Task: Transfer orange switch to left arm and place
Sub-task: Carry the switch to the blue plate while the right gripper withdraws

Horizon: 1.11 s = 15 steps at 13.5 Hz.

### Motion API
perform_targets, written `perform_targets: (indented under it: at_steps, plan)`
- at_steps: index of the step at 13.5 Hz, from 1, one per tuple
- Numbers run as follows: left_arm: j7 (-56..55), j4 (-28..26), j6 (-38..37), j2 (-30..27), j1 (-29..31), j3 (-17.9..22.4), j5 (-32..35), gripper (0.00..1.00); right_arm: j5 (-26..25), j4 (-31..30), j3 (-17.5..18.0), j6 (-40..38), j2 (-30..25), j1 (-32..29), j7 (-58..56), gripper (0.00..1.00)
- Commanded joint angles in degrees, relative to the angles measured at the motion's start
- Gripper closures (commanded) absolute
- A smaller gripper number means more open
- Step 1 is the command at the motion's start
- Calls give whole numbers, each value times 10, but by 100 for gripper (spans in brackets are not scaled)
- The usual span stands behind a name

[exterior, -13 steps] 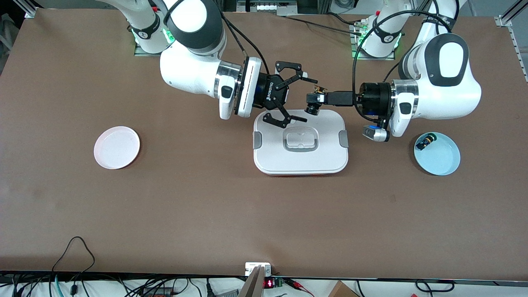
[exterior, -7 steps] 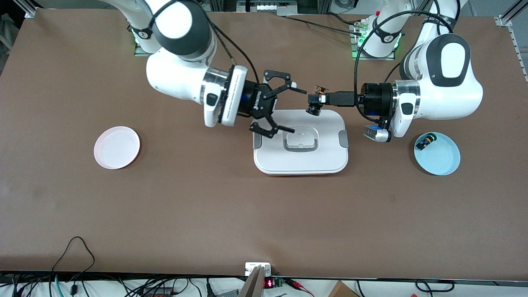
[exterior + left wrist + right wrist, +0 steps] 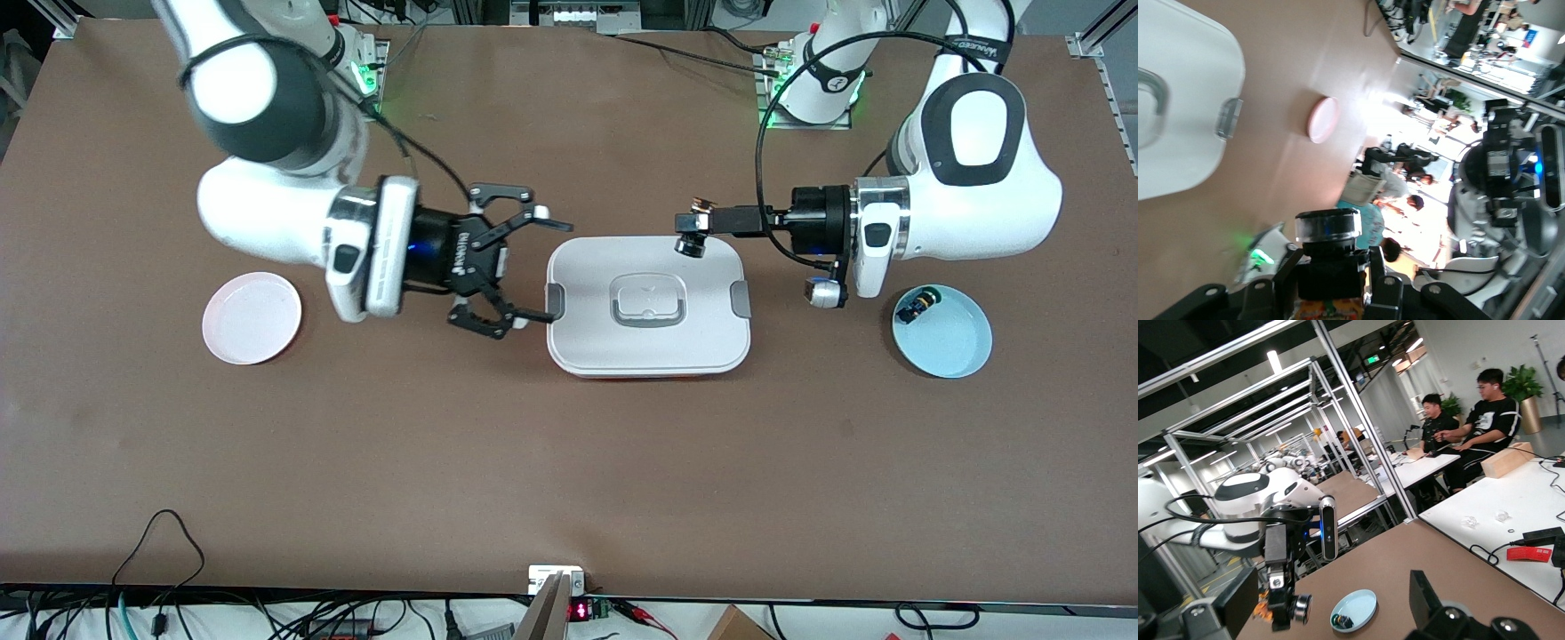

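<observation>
Over box (image 3: 649,356): orange switch (image 3: 693,233) on its side (cap toward the front).

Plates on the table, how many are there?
2. A pink plate lies toward the right arm's end. A blue plate, with a small part in it, lies toward the left arm's end. None looks hidden.

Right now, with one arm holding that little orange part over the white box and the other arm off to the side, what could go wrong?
1. The left gripper, shut on the orange switch, holds it over the box; if the grip slips, the part would probably land on the lid.
2. The right gripper hangs open just beside the box, near its grey clip; backing away after the handover, its fingers are unlikely to bump the box.
</observation>
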Motion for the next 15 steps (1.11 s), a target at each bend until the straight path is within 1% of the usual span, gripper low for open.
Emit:
perform_targets:
  at_steps: [1, 2, 4, 7, 8, 10, 11, 12, 14, 15]
  plan:
    - [2, 25, -6, -4, 10, -2, 104, 70, -71, -16, 7, -137, -9, -84, 2, 0]
    - [3, 28, -6, -4, 10, -2, 146, 70, -102, -16, 7, -200, -4, -116, 2, 0]
    - [25, 38, -6, -4, 17, -2, 234, 70, -139, -17, 7, -301, 4, -163, -6, 0]
    - [112, 36, -8, 14, 38, -2, 321, 70, -213, -15, 7, -408, 12, -230, -6, 0]
    - [148, 36, -8, 23, 52, -2, 357, 70, -247, -12, 7, -434, 12, -254, -3, 0]
    - [222, 35, -8, 32, 66, -2, 452, 70, -320, -7, 6, -464, 0, -287, 3, 0]
    - [257, 35, -8, 39, 70, -2, 512, 70, -354, -7, 0, -469, -11, -290, 6, 0]
    - [286, 29, -6, 42, 75, -2, 551, 70, -393, -7, -18, -473, -22, -289, 21, 0]
    - [340, 28, -7, 52, 88, -2, 608, 70, -464, -7, -41, -498, -58, -285, 52, 0]
    - [371, 24, -4, 59, 99, -2, 650, 70, -501, -9, -58, -502, -77, -279, 71, 0]
